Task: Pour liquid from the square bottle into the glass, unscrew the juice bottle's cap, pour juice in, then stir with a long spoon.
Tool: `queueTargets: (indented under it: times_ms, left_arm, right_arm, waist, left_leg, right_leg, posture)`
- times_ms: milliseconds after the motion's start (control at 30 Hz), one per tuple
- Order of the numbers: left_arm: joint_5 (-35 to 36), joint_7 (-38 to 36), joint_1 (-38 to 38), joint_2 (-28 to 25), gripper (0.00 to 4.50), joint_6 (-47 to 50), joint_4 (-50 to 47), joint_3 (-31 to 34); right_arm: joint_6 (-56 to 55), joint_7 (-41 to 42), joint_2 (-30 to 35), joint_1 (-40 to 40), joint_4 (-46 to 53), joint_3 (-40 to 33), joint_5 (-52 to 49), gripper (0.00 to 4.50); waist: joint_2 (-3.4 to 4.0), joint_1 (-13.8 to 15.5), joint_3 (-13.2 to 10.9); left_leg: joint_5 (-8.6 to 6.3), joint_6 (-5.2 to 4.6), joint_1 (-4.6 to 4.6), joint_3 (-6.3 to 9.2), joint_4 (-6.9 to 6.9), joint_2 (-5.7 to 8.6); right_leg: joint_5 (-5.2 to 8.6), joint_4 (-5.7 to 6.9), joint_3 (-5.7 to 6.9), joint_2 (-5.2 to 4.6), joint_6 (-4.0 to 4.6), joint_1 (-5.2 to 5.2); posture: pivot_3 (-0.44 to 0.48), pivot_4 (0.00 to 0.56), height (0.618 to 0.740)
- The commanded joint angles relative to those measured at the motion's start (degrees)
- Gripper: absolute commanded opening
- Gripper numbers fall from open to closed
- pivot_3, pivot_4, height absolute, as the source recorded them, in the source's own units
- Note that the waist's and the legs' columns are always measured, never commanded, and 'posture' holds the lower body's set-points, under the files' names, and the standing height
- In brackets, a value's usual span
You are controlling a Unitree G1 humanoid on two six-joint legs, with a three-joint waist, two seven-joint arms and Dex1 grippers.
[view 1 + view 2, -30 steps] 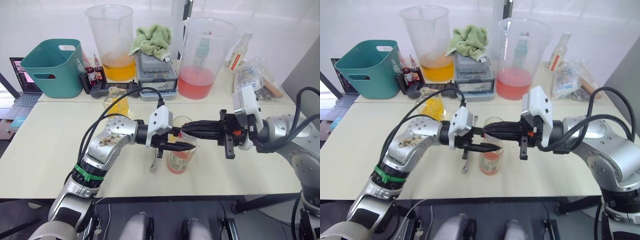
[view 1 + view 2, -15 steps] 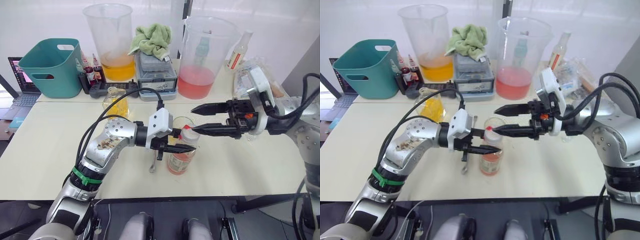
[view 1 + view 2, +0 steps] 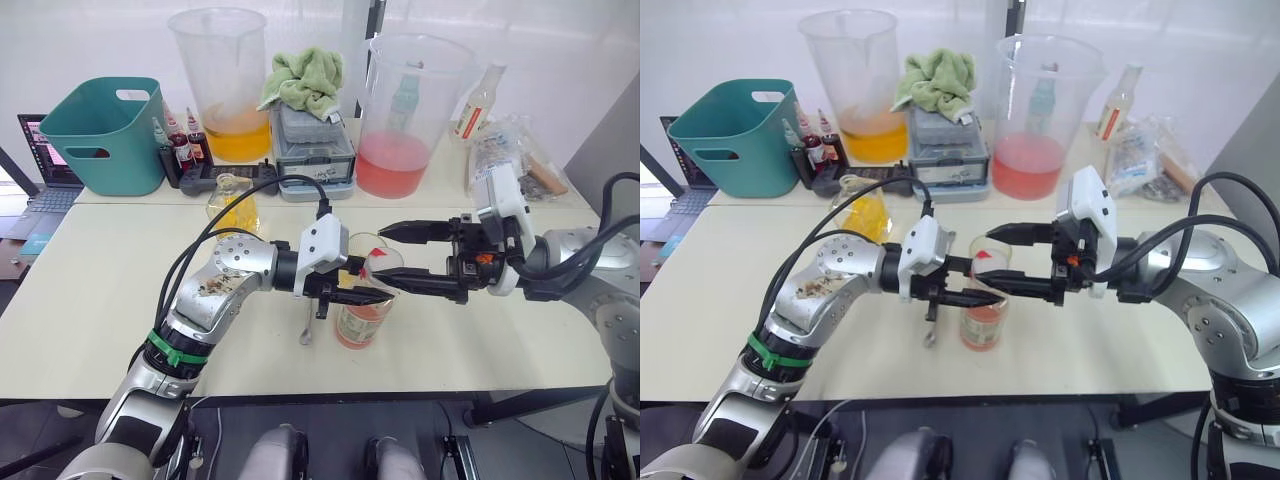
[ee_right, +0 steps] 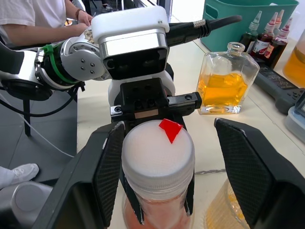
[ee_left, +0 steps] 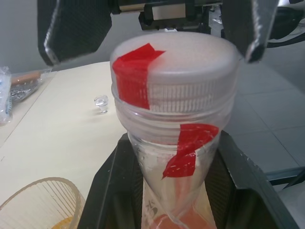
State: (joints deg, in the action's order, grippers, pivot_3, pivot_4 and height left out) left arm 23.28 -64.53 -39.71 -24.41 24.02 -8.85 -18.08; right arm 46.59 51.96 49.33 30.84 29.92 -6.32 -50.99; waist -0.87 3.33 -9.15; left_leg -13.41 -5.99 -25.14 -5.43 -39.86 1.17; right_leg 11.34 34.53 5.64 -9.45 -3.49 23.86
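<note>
At frame centre the left gripper (image 3: 360,291) pinches the juice bottle (image 3: 362,318) below its cap (image 4: 157,150); the right gripper (image 3: 388,255) straddles the cap, fingers spread, with room either side.

Bright, even light falls from above and from the far side, where the white wall washes out almost to glare. Shadows on the tabletop (image 3: 90,290) are soft and short. The head views are sharp in the middle and bend slightly at the edges. In the left wrist view the cap (image 5: 174,71) is crisp, while the near dark hand fingers (image 5: 71,28) and the background blur.
</note>
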Motion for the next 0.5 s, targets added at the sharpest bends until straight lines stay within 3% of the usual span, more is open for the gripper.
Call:
queueTargets:
  times_ms: [33,500]
  left_arm:
    - [-3.0,0.0,0.5,-0.4,1.27,0.7,2.1,-2.5]
    - [-3.2,-0.2,0.6,-0.7,1.27,0.4,2.3,-2.5]
  right_arm:
    - [0.1,-0.6,0.2,0.3,1.6,-1.6,-1.5,3.2]
    - [1.9,-2.8,0.0,0.5,2.7,-2.0,-5.9,3.2]
  waist:
    - [0.0,0.0,0.0]
    - [0.0,0.1,0.0]
  left_leg:
    - [0.01,-0.03,0.0,-0.01,0.0,0.0]
    - [-0.02,-0.23,0.0,0.0,0.0,-0.02]
  right_leg:
    - [0.0,-0.01,0.0,0.01,0.0,0.0]
    - [0.0,-0.03,0.0,0.01,0.0,-0.01]
  posture:
    - [0.0,0.15,0.74]
    - [0.0,0.15,0.74]
